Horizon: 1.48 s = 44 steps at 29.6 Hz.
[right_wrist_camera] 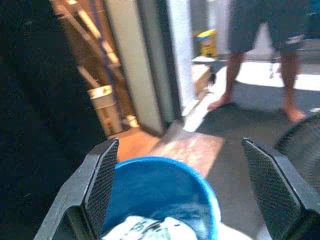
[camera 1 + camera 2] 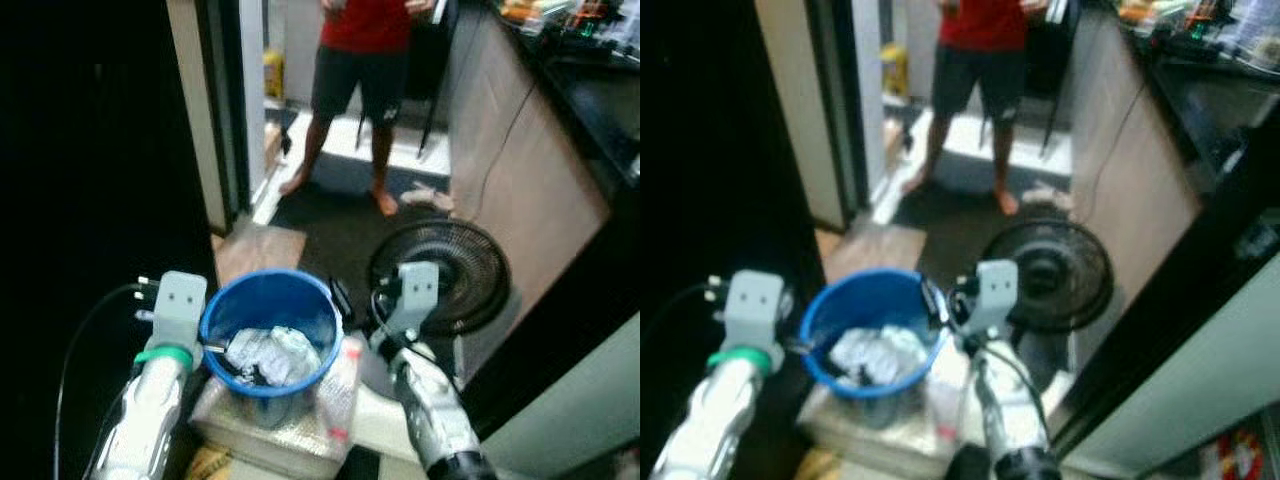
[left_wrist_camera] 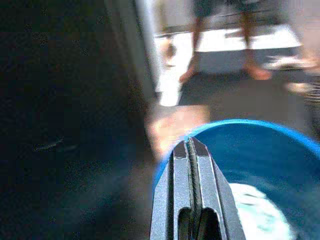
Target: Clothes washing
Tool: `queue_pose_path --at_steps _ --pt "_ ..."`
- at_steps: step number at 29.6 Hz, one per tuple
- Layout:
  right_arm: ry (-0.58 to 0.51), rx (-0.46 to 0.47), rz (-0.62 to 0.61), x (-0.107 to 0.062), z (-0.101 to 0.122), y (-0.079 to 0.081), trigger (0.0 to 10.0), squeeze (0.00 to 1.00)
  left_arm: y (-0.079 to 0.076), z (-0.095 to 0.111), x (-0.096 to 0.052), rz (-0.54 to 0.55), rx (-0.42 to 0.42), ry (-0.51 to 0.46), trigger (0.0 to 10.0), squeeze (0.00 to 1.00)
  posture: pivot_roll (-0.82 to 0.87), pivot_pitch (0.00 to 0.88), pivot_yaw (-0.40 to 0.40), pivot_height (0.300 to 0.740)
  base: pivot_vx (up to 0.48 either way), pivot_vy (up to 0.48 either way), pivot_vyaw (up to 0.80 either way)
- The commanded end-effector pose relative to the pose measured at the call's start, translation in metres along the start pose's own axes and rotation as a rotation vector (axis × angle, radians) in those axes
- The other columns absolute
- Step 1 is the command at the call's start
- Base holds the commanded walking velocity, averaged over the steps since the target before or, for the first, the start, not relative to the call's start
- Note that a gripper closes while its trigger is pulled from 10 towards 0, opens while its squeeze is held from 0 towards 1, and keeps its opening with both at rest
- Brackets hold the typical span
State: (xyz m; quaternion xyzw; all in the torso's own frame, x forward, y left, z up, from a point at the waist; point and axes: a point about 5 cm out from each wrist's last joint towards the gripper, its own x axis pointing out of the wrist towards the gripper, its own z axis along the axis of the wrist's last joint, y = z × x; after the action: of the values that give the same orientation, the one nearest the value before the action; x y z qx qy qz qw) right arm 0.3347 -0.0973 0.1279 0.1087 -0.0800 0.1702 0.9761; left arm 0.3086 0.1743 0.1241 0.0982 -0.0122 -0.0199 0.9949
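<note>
**Bucket of laundry standing between two grippers, early in the wash**

Landmark: the blue bucket (image 2: 268,325), at the centre of the head views, standing on a pale box (image 2: 270,430). Positions below are given relative to it.

Left of the bucket: the left gripper (image 2: 212,349) reaches in at the near left rim. In its wrist view the two black fingers (image 3: 192,165) lie pressed together over the blue rim; whether the rim itself is pinched between them cannot be told.

Inside the bucket: a crumpled heap of pale cloth (image 2: 272,354) with a few dark patches lies at the bottom, filling it only part way. No water can be made out.

Right of the bucket: clear bubble wrap with red tape lies on the same box. The right gripper (image 2: 937,304) is at the right rim; its wrist view shows the fingers (image 1: 100,182) spread wide, one at either side of the bucket's mouth and gripping nothing.

Beyond the bucket: a floor fan (image 2: 445,272) lies to the far right, and a person (image 2: 355,95) in a red top and dark shorts stands barefoot in the lit doorway further off.

Progress, as a judgement: the clothes are gathered in the bucket, so collection appears done. No washing machine is visible, so carrying the bucket, loading and washing appear to remain.
</note>
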Motion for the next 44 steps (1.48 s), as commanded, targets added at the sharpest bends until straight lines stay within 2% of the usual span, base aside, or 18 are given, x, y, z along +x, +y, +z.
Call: queue_pose_path --at_steps 1,33,34,36,37,38,39,41,42,43,44 --pt "0.019 0.009 -0.004 -0.002 -0.005 0.0 10.0 0.0 0.003 -0.002 -0.001 0.009 0.009 0.013 10.0 0.0 0.05 0.071 -0.027 0.728 0.375 0.0 0.0" --pt "0.042 0.007 -0.004 -0.006 -0.011 0.001 10.0 0.0 0.001 -0.01 -0.004 0.0 0.005 0.051 10.0 0.0 0.06 0.078 -0.026 0.728 0.012 0.0 0.0" --pt "0.066 0.007 -0.005 -0.008 -0.017 0.0 10.0 0.0 -0.002 -0.019 -0.006 -0.02 0.01 0.081 10.0 0.0 0.06 0.079 -0.026 0.728 0.0 0.0 0.0" --pt "0.066 0.007 -0.005 -0.008 -0.017 0.0 10.0 0.0 -0.002 -0.019 -0.006 -0.02 0.01 0.081 10.0 0.0 0.06 0.079 -0.026 0.728 0.0 0.0 0.0" --pt "0.11 0.0 -0.014 -0.013 -0.028 -0.003 10.0 0.0 -0.007 -0.033 -0.01 -0.044 0.016 0.132 10.0 0.0 0.06 0.078 -0.026 0.728 0.0 0.0 0.0" --pt "0.11 0.0 -0.014 -0.013 -0.028 -0.003 10.0 0.0 -0.007 -0.033 -0.01 -0.044 0.016 0.132 10.0 0.0 0.06 0.078 -0.026 0.728 0.0 0.0 0.0" --pt "0.183 -0.003 -0.037 -0.024 -0.045 -0.008 10.0 0.0 -0.016 -0.056 -0.02 -0.093 0.011 0.22 10.0 0.0 0.06 0.08 -0.028 0.728 0.0 0.0 0.0" --pt "0.183 -0.003 -0.037 -0.024 -0.045 -0.008 10.0 0.0 -0.016 -0.056 -0.02 -0.093 0.011 0.22 10.0 0.0 0.06 0.08 -0.028 0.728 0.0 0.0 0.0" --pt "0.247 -0.004 -0.06 -0.035 -0.06 -0.013 10.0 0.0 -0.025 -0.076 -0.03 -0.133 -0.001 0.301 10.0 0.0 0.06 0.082 -0.031 0.728 0.0 0.0 0.0" --pt "0.247 -0.004 -0.06 -0.035 -0.06 -0.013 10.0 0.0 -0.025 -0.076 -0.03 -0.133 -0.001 0.301 10.0 0.0 0.06 0.082 -0.031 0.728 0.0 0.0 0.0" --pt "0.4 -0.006 -0.128 -0.069 -0.091 -0.025 10.0 0.0 -0.047 -0.123 -0.057 -0.185 -0.003 0.513 10.0 0.0 0.05 0.091 -0.036 0.728 0.0 0.0 0.0"
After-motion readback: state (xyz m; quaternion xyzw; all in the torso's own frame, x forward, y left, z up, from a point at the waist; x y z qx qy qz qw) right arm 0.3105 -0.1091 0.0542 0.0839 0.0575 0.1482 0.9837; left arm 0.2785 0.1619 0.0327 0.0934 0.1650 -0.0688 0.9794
